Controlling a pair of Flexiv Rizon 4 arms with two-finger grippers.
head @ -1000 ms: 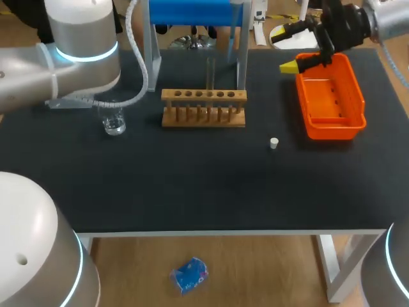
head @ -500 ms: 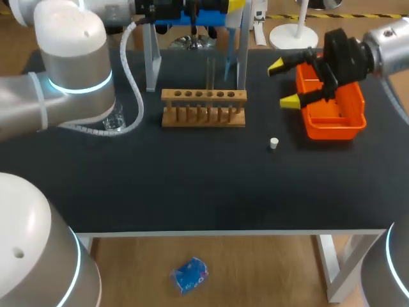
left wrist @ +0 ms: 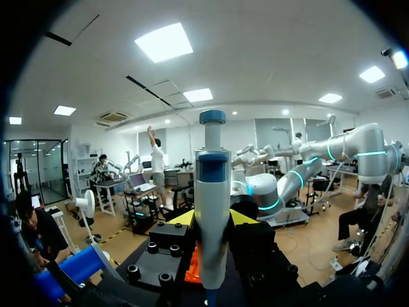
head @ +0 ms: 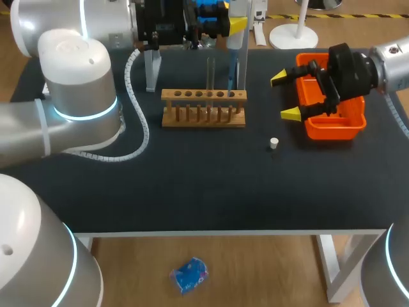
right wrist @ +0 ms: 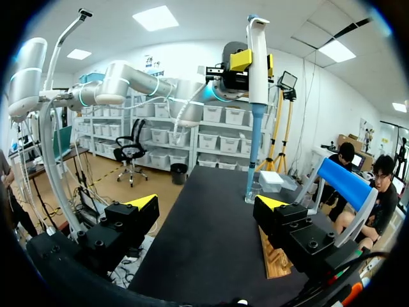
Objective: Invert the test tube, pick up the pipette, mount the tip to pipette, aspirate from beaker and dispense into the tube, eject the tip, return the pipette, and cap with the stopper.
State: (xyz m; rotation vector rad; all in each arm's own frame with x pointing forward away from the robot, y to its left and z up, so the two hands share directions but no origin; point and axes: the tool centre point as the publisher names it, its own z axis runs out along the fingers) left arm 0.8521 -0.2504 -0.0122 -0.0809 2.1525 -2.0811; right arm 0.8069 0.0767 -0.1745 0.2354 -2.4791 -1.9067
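Left tool [left wrist: 212, 220] is closed on the pipette [left wrist: 212, 173] from both sides, holding it upright (plunger end up) over the bench [head: 192, 185] behind the wooden rack [head: 203, 96], where the test tube [head: 209, 71] stands. Right tool [head: 285, 96] is spread wide and empty beside the orange tray [head: 350, 131].

Head camera looks down on the table [head: 211, 192] from high behind; left wrist camera sits right against the pipette [left wrist: 212, 211], facing outward; right wrist camera faces that same pipette across the table.
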